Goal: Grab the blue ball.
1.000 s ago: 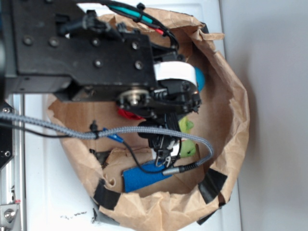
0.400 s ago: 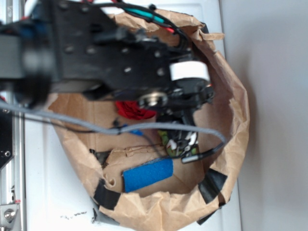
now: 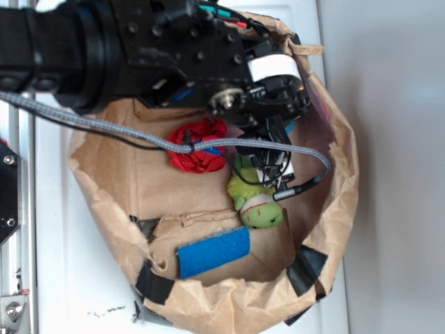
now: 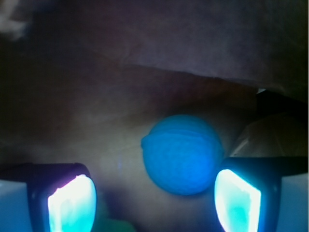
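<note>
In the wrist view the gripper point(image 4: 154, 200) is standing wide open and holding nothing, its two pale fingertips point(image 4: 72, 203) glowing at the lower corners of the picture with a broad gap between them. The blue ball point(image 4: 182, 153) is lying just ahead of that gap, set toward the fingertip on the picture's right and nearly meeting its inner edge; whether they are touching cannot be told. The ball is showing as a round, vivid teal-blue thing with a finely dimpled matte skin and a faint seam running across its upper part. Behind it the brown paper wall point(image 4: 159, 43) of the bag is rising close, creased and dim, leaving little room beyond the ball. In the exterior view the black arm point(image 3: 139, 52) is reaching across the top of the crumpled brown paper bag point(image 3: 341, 160), and only a sliver of teal is peeking out beside the wrist near the bag's far wall. A red cloth bundle point(image 3: 198, 146) is lying on the bag floor, a green plush toy point(image 3: 256, 198) just beside it, and a flat blue sponge block point(image 3: 213, 252) lower down, apart from both. The bag is sitting on a white surface point(image 3: 76, 278), black tape point(image 3: 306, 268) patching its rim.
</note>
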You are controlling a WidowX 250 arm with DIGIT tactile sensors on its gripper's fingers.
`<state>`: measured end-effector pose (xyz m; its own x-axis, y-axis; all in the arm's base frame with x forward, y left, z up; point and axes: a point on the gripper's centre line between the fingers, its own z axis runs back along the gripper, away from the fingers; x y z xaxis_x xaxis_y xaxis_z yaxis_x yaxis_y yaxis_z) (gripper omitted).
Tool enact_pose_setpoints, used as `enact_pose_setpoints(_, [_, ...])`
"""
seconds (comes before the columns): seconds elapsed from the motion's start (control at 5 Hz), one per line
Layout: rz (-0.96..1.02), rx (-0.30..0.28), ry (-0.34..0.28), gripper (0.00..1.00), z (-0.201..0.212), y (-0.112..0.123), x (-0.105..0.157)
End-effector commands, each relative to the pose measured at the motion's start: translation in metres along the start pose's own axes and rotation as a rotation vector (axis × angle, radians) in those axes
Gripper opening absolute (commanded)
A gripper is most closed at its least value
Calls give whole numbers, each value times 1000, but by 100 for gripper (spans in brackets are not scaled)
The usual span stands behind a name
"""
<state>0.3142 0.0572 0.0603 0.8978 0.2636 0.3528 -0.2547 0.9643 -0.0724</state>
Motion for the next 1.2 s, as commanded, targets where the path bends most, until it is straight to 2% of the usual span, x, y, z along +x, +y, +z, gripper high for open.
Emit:
enact_pose_setpoints(0.0, [26, 37, 10, 100, -25, -14, 19])
enact_pose_setpoints(0.2, [42, 56, -7, 34, -30, -20, 20])
enact_pose_setpoints(0.4, [63, 48, -33, 0, -23, -21, 23])
enact_pose_setpoints(0.8, [39, 11, -46, 0, -14, -18, 14])
enact_pose_setpoints(1.0, [38, -12, -29, 0, -3, -16, 11])
